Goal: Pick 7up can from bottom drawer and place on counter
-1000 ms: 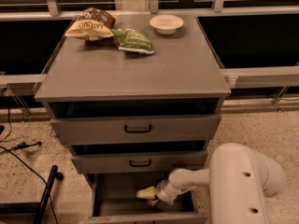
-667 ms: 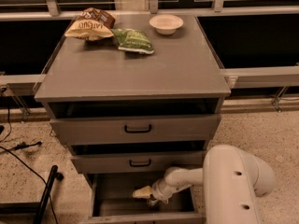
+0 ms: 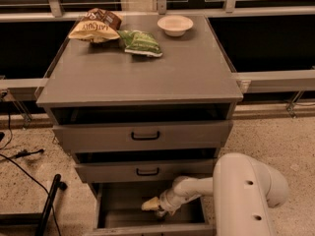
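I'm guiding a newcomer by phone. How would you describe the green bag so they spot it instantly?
On the grey counter, look toward the far edge, well above the gripper down in the open bottom drawer. The green bag lies between a brown-and-yellow chip bag and a white bowl; it alone is green.

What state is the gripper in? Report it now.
Gripper: inside the bottom drawer; mostly open and closing; whether it holds anything cannot be told.

The middle drawer (image 3: pixel 147 171) hides the back of your bottom drawer (image 3: pixel 120 208), where the hand (image 3: pixel 150 204) sits. The frame's lower edge cuts off its front.
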Controlling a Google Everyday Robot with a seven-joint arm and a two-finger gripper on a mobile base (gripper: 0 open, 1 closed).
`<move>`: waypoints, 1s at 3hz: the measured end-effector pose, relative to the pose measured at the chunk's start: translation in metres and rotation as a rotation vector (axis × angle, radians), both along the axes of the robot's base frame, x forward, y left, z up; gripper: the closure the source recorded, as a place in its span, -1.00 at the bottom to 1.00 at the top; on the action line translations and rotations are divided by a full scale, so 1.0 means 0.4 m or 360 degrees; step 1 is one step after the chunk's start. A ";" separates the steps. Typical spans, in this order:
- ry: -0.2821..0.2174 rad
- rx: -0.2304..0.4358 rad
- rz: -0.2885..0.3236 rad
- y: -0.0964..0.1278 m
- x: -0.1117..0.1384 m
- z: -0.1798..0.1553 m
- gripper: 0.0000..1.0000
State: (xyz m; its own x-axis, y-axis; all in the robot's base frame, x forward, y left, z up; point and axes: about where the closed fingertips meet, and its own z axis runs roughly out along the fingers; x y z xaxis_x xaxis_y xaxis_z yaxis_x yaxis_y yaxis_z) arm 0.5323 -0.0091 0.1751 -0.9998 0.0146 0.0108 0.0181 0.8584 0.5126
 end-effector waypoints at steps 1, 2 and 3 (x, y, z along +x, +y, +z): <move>0.0000 0.0000 0.0000 0.000 0.000 0.000 -0.16; 0.0000 0.0000 0.0000 0.000 0.000 0.000 0.46; 0.0000 0.0000 0.0000 0.000 0.000 0.000 0.92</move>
